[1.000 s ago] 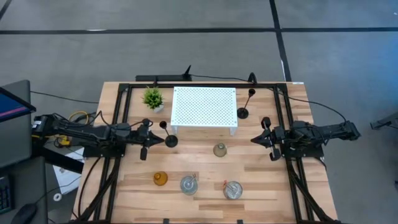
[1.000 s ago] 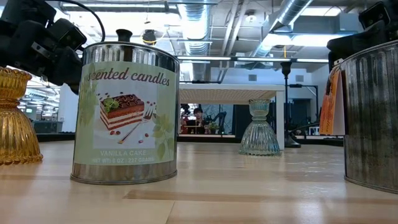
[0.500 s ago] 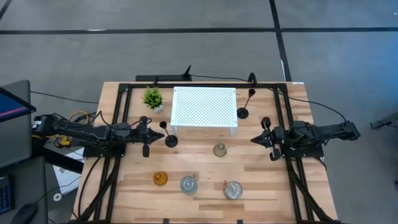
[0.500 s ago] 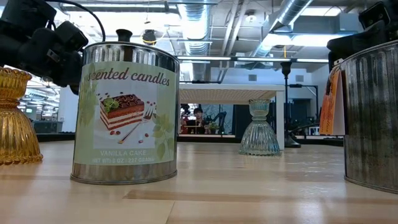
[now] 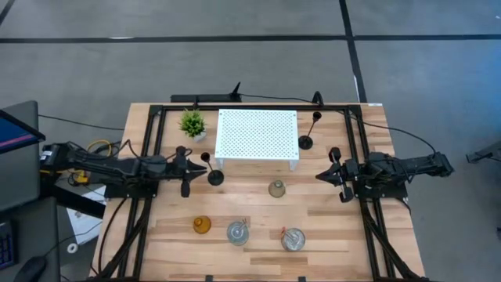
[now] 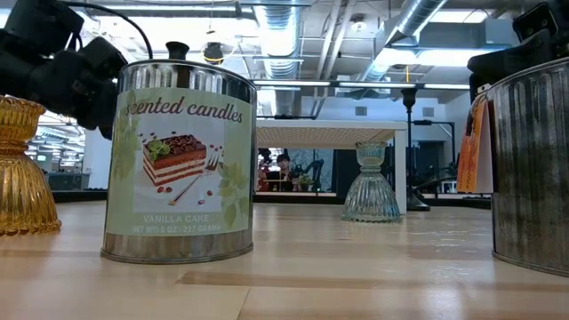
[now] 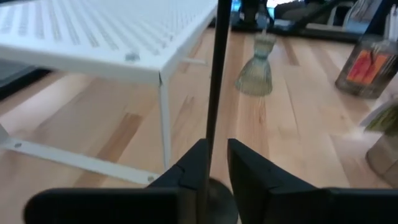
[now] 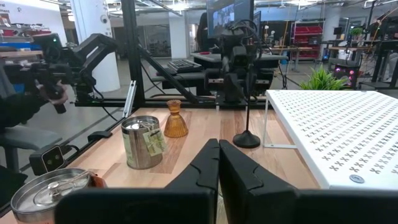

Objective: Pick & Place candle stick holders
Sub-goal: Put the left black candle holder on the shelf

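A black slim-stemmed candlestick [image 5: 212,174] stands on its round base just in front of the white stand. My left gripper [image 5: 192,174] is level with its stem [image 7: 213,106], slightly open, one finger on each side. A second black stick [image 5: 308,139] stands by the stand's right end. A greyish bell-shaped holder [image 5: 277,188] stands mid-table. An amber holder [image 5: 203,225] and two candle tins [image 5: 238,232] [image 5: 293,240] stand near the front edge. My right gripper [image 5: 322,176] hangs shut at the right, touching nothing. My left gripper comes at the black candlestick level, from the table's left, with its fingers on either side of the lower stem [image 7: 209,155]. The stem runs close along one finger's [image 7: 196,165] inner edge. Whether it touches the stem I cannot tell. The stick stands upright on the table.
The white perforated stand [image 5: 257,135] fills the far middle, and a small green plant [image 5: 192,123] stands at its left. Black frame rails [image 5: 153,157] run along both sides of the table. Bare wood lies between the bell-shaped holder and the right gripper.
My left gripper has swung a little at the wrist beside the black candlestick. The candlestick has kept its place and stays upright.
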### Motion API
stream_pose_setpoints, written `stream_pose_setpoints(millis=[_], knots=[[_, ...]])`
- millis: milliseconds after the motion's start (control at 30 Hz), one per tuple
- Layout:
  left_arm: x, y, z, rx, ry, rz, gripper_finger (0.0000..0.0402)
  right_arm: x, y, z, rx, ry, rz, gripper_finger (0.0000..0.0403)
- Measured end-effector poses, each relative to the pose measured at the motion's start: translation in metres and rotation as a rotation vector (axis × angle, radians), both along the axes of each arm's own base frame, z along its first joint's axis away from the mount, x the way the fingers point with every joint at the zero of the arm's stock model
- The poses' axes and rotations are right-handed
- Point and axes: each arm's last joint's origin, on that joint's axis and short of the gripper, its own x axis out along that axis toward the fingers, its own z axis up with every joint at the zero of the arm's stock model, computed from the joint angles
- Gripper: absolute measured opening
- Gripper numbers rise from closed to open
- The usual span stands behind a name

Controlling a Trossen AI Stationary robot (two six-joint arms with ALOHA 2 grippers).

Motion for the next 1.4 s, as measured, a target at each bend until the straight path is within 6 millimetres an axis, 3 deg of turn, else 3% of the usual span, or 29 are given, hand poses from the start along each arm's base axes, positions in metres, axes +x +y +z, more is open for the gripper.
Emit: stream_pose_setpoints(millis=[567,800,1033,1400], knots=[[0.015,-0.001,-0.008,-0.018,0.035,0.026,0.0178,0.0,0.0,0.0,0.0,0.0,-0.003,0.0],[0.021,0.0,-0.006,-0.013,-0.007,0.075,0.02,0.0,0.0,0.0,0.0,0.0,-0.003,0.0],[0.023,0.0,-0.008,-0.011,-0.004,0.076,0.0179,0.0,0.0,0.0,0.0,0.0,-0.003,0.0],[0.024,0.0,-0.003,-0.018,-0.053,0.077,0.0093,0.0,0.0,0.0,0.0,0.0,-0.003,0.0]])
